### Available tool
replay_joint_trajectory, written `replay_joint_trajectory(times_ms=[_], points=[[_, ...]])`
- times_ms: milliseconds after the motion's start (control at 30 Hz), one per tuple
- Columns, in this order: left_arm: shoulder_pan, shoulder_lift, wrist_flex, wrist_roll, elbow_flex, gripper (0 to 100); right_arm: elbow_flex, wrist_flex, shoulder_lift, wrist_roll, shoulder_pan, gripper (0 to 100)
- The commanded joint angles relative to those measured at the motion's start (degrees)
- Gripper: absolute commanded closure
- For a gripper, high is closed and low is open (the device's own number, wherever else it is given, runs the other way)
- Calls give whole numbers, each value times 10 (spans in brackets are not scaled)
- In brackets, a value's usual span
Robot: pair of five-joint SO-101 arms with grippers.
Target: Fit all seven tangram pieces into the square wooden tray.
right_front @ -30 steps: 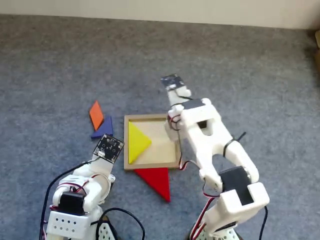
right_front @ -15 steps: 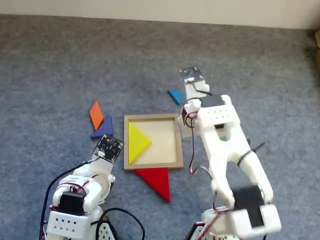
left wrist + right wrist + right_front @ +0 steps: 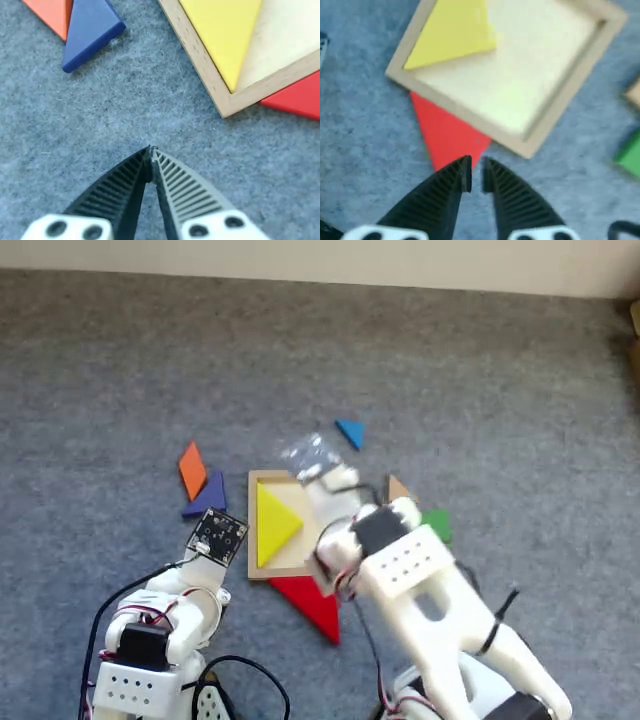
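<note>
High view: the square wooden tray (image 3: pixel 252 530) sits mid-table on the grey mat (image 3: pixel 500 360), with the yellow triangle (image 3: pixel 272 523) inside along its left wall. The red triangle (image 3: pixel 312 602) lies outside, right up against the tray's near edge. The orange parallelogram (image 3: pixel 192 469) and dark blue triangle (image 3: pixel 207 499) touch each other just left of the tray. The small blue triangle (image 3: pixel 350 432) lies beyond the far edge, and the tan piece (image 3: pixel 398 487) and green piece (image 3: pixel 437 525) lie just right of the tray. Your right arm (image 3: pixel 400 560) hangs over the tray's right half; your left arm (image 3: pixel 165 615) is folded by its near-left corner. Left wrist view: your left gripper (image 3: pixel 151 150) is pinched tight, tips meeting, nothing in it. It is over bare mat, with the tray's corner near and the dark blue triangle (image 3: pixel 90 32) farther off. Right wrist view: your right gripper (image 3: pixel 475 172) shows a narrow slit and holds nothing — its tips sit at the red triangle's (image 3: pixel 447 135) point, just outside the tray rim (image 3: pixel 555 107); contact can't be told.
</note>
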Motion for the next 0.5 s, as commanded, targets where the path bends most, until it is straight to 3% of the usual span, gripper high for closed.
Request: replay_joint_trajectory(times_ms=[0, 133, 300, 467], points=[[-5, -23, 2, 3, 11, 993, 35, -38, -25, -87, -57, 752], [-5, -23, 2, 3, 11, 993, 75, -83, -24, -138, -109, 610], [-5, -23, 2, 3, 11, 993, 128, -167, -23, -149, -167, 607], [-5, -23, 2, 3, 11, 993, 184, -249, -22, -149, -170, 607]])
